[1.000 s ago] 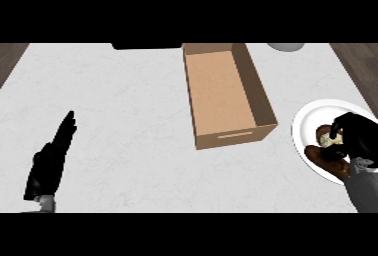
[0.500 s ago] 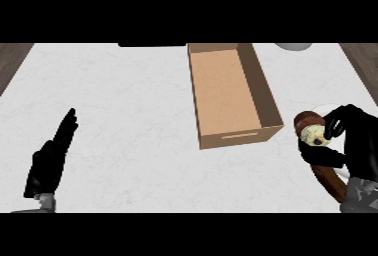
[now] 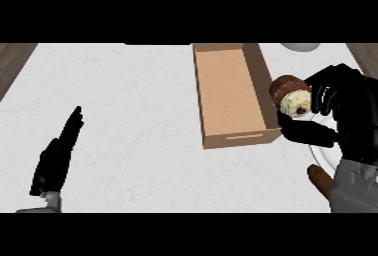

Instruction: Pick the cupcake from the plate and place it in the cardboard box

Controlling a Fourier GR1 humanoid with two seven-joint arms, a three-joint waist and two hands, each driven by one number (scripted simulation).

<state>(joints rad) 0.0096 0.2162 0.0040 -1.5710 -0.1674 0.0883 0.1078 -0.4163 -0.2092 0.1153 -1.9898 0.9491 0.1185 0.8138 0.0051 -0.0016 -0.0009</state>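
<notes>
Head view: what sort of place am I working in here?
Likely a kitchen counter: a pale marbled worktop, a cardboard box and a cupcake held in the right hand.

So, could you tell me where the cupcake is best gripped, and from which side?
Around its brown base, from the right. The cupcake lies tilted, frosting facing the right hand, whose fingers already curl round it beside the cardboard box.

Even, bright light across the pale counter (image 3: 148, 100), no glare, only faint shade inside the cardboard box (image 3: 229, 90), with soft, slightly blurred edges everywhere.
</notes>
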